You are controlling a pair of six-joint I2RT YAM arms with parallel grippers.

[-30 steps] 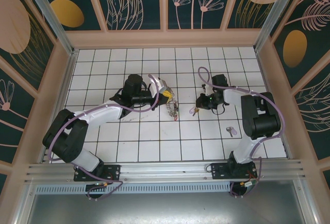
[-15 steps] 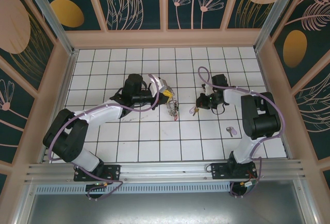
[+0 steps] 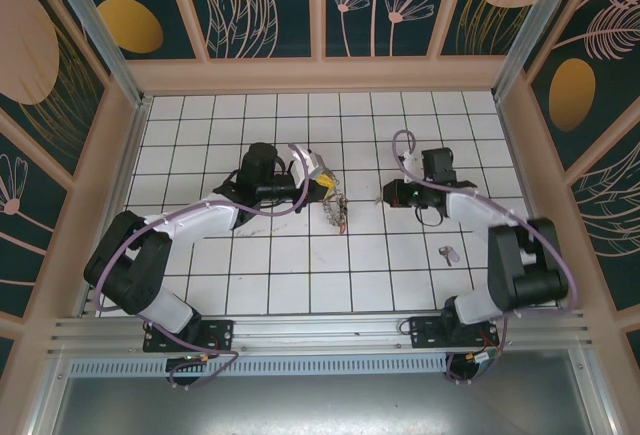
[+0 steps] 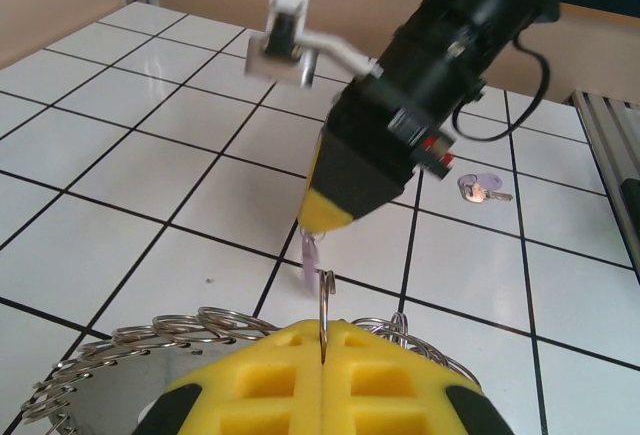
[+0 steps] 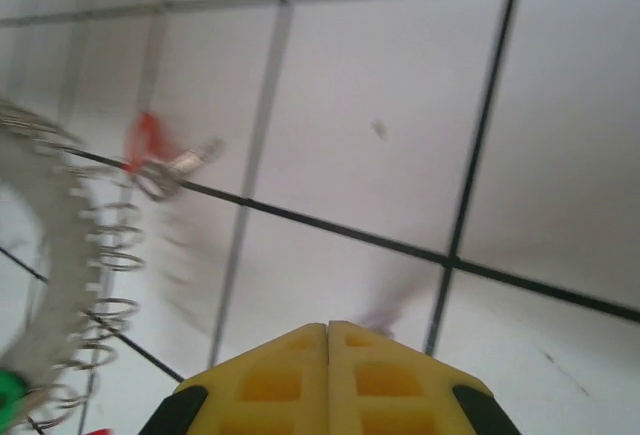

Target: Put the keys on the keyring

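White tiled table (image 3: 300, 267). The left hand (image 4: 325, 335) is clamped on an upright small ring (image 4: 325, 293) of the keyring (image 3: 336, 211), mid-table. The right hand (image 4: 320, 221), closed, appears to pinch a key with a pale purple tag (image 4: 313, 252) just beyond. Best to align the key's hole with the ring's gap, slowly.

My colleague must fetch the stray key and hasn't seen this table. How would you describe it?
On the white tiled table, go to the right arm and look beside its elbow. One key lies flat there, alone. Its pale purple tag and solitude separate it from the keys bunched on the keyring mid-table.
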